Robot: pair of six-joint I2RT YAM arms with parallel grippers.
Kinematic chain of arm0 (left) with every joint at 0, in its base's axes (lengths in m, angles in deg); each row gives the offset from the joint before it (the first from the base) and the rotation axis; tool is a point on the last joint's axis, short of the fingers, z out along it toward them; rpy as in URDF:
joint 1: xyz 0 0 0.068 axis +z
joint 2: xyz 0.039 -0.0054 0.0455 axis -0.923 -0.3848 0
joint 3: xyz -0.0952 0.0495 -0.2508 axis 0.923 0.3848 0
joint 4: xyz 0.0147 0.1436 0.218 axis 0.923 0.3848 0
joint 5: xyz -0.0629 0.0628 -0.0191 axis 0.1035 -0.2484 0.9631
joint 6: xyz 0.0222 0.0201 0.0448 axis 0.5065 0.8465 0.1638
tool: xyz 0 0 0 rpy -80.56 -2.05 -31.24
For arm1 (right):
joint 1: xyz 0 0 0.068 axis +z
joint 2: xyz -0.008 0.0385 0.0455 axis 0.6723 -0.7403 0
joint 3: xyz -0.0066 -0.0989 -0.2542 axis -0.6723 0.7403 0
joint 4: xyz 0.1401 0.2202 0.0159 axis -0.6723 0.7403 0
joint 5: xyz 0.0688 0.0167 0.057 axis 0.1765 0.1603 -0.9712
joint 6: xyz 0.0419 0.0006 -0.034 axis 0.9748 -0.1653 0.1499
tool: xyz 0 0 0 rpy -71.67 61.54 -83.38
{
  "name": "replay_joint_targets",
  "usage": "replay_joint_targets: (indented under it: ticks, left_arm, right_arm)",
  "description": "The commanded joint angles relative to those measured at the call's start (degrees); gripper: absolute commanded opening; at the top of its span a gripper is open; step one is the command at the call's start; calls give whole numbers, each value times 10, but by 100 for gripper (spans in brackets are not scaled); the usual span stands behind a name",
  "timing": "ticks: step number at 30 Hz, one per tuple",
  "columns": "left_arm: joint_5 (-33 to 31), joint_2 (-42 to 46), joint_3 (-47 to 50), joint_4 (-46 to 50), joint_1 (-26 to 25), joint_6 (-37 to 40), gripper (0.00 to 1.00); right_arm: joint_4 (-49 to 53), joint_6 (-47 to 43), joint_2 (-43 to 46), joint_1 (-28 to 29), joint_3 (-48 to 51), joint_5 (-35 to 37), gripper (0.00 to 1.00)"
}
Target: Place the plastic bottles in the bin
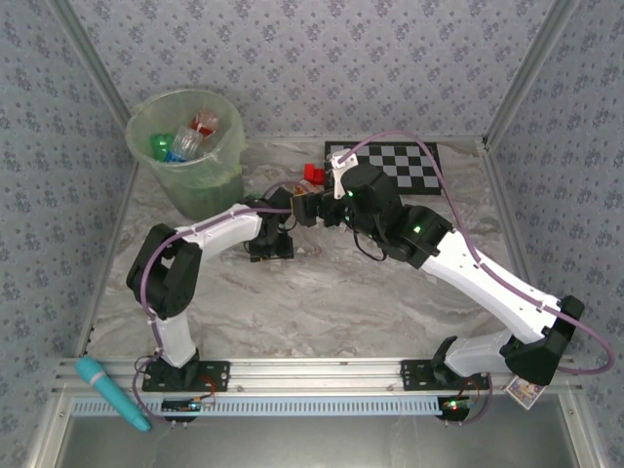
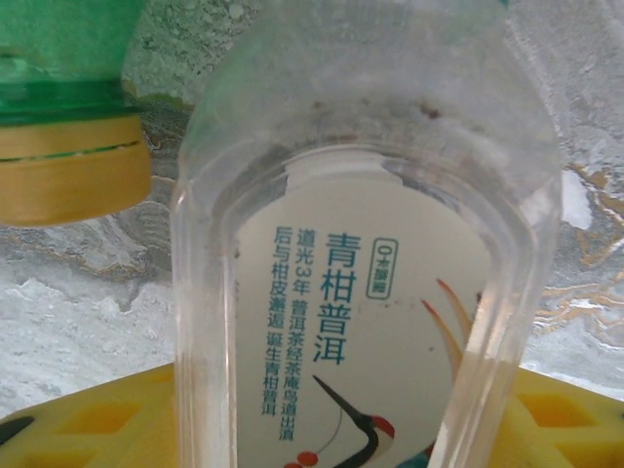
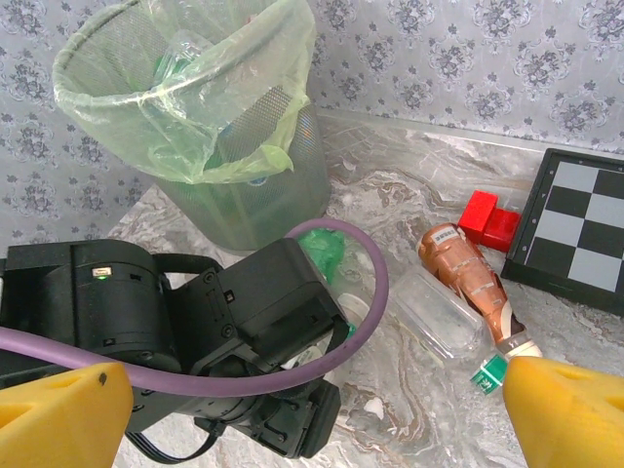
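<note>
The near half of the marbled desk (image 1: pixel 322 302) lies bare, open from its front rail up to where the two arms meet, near and to the right of the bin (image 1: pixel 185 180). Patterned walls close the desk's left, far and right edges. The bin stands in the far-left corner, tight against two of them.

The left gripper (image 2: pixel 322 434) has its yellow fingers (image 2: pixel 88 429) on either side of a clear labelled bottle (image 2: pixel 361 292). Its white label carries dark-green characters and a crane drawing. I cannot tell whether the pads press on it. Just beside it lies a green bottle (image 2: pixel 58 49) with a yellow cap.

The right gripper (image 3: pixel 312 419) stands wide and holds nothing, above the left arm's black wrist (image 3: pixel 195 331).

Right of the bin, an orange-brown bottle (image 3: pixel 466 278) lies on its side on the desk, its cream-white cap end close to one right finger. A clear bottle (image 3: pixel 429 312) lies just beside it on the bin's side. I cannot tell whether this is the labelled one.

Farther right of the bin, a red block (image 3: pixel 487 219) sits just beside a checkerboard (image 3: pixel 575 234) near the far edge.

The bin is tapered, pale green and translucent, with a film liner draped over its rim. Inside it lie a green-capped bottle (image 1: pixel 161 146), a clear blue-labelled one (image 1: pixel 185 144) and a red one (image 1: pixel 205 122).
</note>
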Motion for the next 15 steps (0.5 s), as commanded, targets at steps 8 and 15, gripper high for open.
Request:
replay_joint_targets:
  ticks: [8,15]
  left_arm:
    - [-6,126,-35,46,-14,1,60]
    - [-42,201,-100,85,-13,6,59]
  right_arm:
    - [-26,10,7,-4,10,16,100]
    - [-45,8,8,-3,11,13,100]
